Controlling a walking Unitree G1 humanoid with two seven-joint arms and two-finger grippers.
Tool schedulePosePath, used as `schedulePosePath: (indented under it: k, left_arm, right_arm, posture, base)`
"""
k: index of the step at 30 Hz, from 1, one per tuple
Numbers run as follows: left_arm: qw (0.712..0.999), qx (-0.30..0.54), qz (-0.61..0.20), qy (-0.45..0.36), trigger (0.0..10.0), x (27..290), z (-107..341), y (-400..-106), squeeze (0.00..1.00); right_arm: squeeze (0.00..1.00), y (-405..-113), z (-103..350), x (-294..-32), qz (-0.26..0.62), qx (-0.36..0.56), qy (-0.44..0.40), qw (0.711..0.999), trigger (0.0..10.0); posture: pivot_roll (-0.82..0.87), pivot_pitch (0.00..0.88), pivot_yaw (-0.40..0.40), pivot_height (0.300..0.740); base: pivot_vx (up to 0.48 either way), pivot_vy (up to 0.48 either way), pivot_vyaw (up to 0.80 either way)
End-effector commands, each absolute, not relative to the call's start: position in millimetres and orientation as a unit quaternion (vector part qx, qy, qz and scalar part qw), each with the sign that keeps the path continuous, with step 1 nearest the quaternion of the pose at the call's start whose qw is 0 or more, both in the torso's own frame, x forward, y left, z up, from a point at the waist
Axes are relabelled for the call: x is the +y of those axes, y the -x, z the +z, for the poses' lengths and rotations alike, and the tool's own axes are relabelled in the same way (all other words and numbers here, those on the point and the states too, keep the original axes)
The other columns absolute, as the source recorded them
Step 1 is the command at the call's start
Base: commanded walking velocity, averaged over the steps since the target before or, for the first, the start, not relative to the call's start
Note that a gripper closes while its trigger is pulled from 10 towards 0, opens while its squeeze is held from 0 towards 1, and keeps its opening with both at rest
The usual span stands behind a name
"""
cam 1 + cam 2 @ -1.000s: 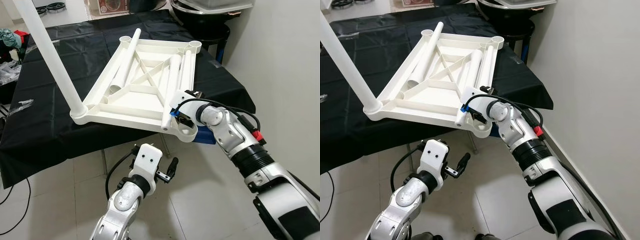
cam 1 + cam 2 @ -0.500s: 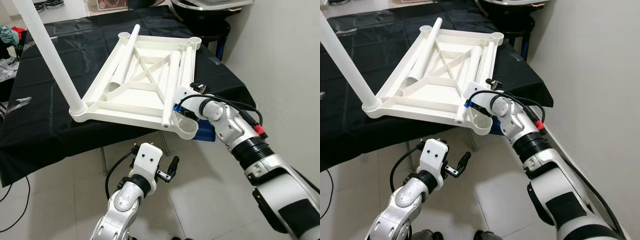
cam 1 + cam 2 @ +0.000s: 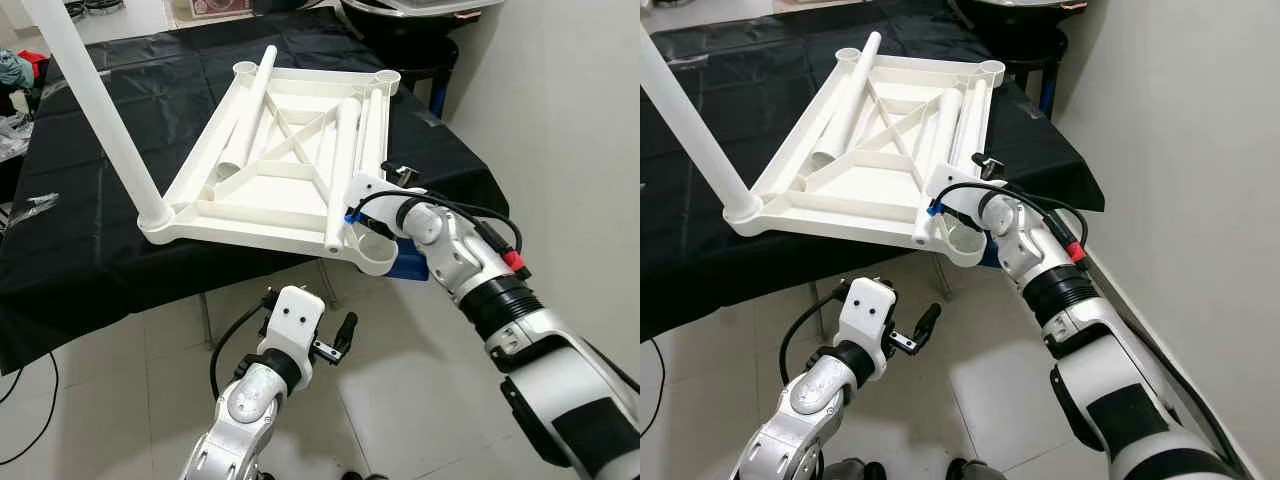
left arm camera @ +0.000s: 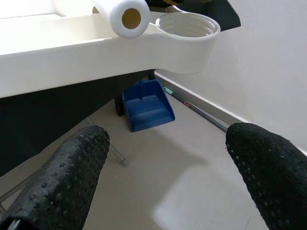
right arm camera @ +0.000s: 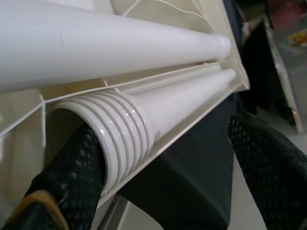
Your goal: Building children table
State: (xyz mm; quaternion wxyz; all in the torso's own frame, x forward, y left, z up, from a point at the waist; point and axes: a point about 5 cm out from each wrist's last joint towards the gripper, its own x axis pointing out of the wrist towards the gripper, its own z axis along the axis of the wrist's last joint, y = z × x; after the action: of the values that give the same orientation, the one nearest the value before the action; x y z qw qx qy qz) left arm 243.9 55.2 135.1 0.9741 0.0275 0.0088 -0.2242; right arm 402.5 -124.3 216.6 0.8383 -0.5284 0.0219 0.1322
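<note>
Lacking legible writing: white tabletop (image 3: 280,150)

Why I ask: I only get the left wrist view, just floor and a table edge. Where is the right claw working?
Observer: The right claw is at the upturned tabletop's near right corner, open, with one finger against the threaded end of a loose leg lying in it.
Operator: Is any leg fitted yet?
Observer: One fitted leg stands in the near left corner socket.
</note>
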Motion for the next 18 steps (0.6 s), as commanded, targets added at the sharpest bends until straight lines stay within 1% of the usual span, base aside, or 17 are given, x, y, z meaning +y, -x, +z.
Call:
schedulePosePath:
  k: [1, 5, 13, 14, 17, 18]
  left_arm:
    - [0.974, 0.019, -0.223, -0.023, 10.0, 54.1, 132.0, -241.1, 0.0]
    - [0.975, 0.019, -0.222, -0.022, 10.0, 53.8, 132.4, -241.1, 0.0]
    - [0.974, 0.02, -0.223, -0.022, 10.0, 53.9, 132.3, -241.2, 0.0]
    - [0.974, 0.02, -0.223, -0.022, 10.0, 53.9, 132.3, -241.2, 0.0]
    - [0.975, 0.02, -0.222, -0.022, 10.0, 53.9, 132.3, -241.3, 0.0]
    - [0.975, 0.02, -0.222, -0.022, 10.0, 54.0, 132.4, -241.4, 0.0]
  right_arm:
    - [0.0, -405.4, 231.2, -121.3, 0.1, -0.01, 0.535, 0.839, 10.0]
    - [0.0, -406.0, 234.7, -123.3, 0.073, -0.019, 0.526, 0.847, 10.0]
    - [0.0, -406.5, 237.5, -123.0, 0.062, -0.032, 0.523, 0.85, 10.0]
    - [0.0, -406.9, 236.7, -122.2, 0.063, -0.031, 0.523, 0.849, 7.6]
    - [0.0, -407.3, 235.4, -121.4, 0.065, -0.03, 0.521, 0.85, 7.3]
    - [0.0, -407.5, 233.5, -121.2, 0.067, -0.027, 0.522, 0.85, 7.8]
  posture:
    - [0.1, 0.192, -0.064, 0.74]
    - [0.11, 0.197, -0.065, 0.74]
    - [0.1, 0.193, -0.066, 0.74]
    - [0.1, 0.194, -0.067, 0.74]
    - [0.1, 0.194, -0.067, 0.74]
    - [0.1, 0.193, -0.067, 0.74]
  base:
    - [0.0, 0.0, 0.0]
    - [0.0, 0.0, 0.0]
    - [0.0, 0.0, 0.0]
    - [0.0, 0.0, 0.0]
    - [0.0, 0.0, 0.0]
    - [0.0, 0.0, 0.0]
